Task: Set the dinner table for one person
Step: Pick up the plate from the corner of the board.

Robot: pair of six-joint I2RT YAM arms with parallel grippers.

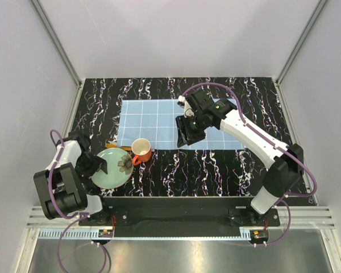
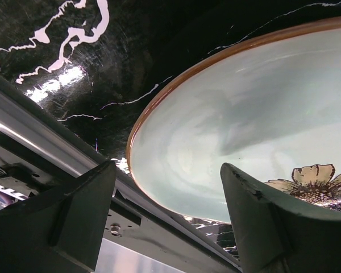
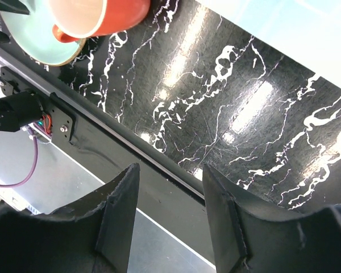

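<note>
Left gripper [image 1: 100, 165] stands open at the near-left rim of a pale green flowered plate [image 1: 112, 173], one finger over the dish and the other outside it, not yet closed. This looks like the opening step of laying one place on the black, white-veined worktop [image 1: 216, 170] that spreads beneath both arms. The plate lies near-left, off the blue gridded placemat [image 1: 150, 116] – an orange cup [image 1: 141, 149] sits at its far-right edge. Right gripper [image 1: 188, 134] hovers open and empty over the placemat. The next move likely calls for a firm pinch on the thin rim, then a lift clear of the cup
</note>
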